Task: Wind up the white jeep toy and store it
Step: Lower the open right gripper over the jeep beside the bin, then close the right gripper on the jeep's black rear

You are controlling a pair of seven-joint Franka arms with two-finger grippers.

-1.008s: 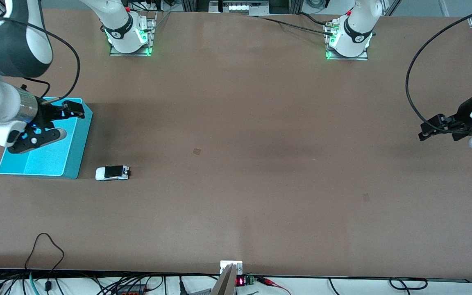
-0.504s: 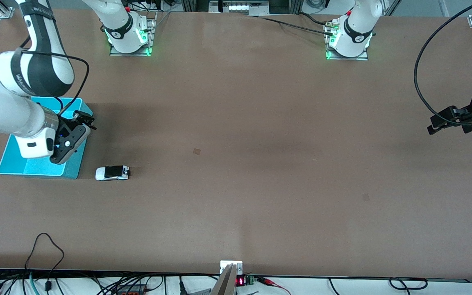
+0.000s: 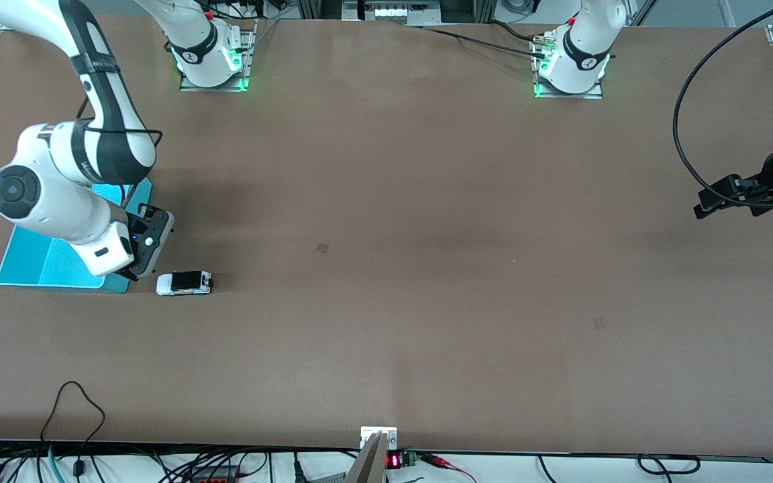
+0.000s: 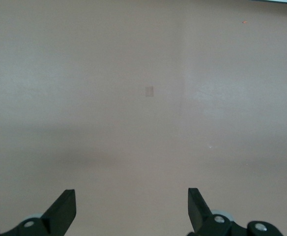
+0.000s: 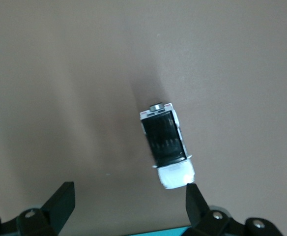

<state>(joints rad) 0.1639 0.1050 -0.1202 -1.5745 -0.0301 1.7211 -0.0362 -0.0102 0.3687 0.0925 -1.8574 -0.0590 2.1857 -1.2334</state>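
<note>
The white jeep toy [image 3: 184,283] lies on the worktop [image 3: 386,268] just beside the turquoise bin [image 3: 31,272], its long axis running along the table's length. The right gripper [image 3: 141,258] hangs over the bin's edge beside the toy, fingers spread wide and empty. The left gripper [image 3: 712,201] waits, open and empty, well apart at its own end, so the right arm is nearer.

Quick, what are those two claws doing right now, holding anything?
Right gripper: open, empty, over the table beside the jeep.
Left gripper: open, empty, waiting over bare table.
</note>
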